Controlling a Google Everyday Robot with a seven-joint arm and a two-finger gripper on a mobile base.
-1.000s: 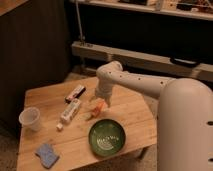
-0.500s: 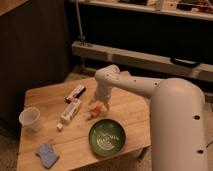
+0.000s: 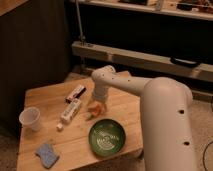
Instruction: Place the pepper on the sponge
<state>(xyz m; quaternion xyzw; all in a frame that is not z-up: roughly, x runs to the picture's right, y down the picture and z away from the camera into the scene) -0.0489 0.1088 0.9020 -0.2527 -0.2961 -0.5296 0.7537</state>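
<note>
Right, this is what I have on screen.
Gripper (image 3: 97, 104): low over the middle of the table (image 3: 45, 95), jaws wide, nothing gripped that I can make out.
Pepper (image 3: 94, 111): lying on the wood directly under the gripper; I cannot tell whether they touch.
Sponge (image 3: 47, 154): well apart from the gripper, flat at the near left corner.
Bowl (image 3: 107, 136): near the gripper, on its near side.
Tube (image 3: 70, 111): just left of the gripper.
Cup (image 3: 30, 119): farther left, beyond the tube.
</note>
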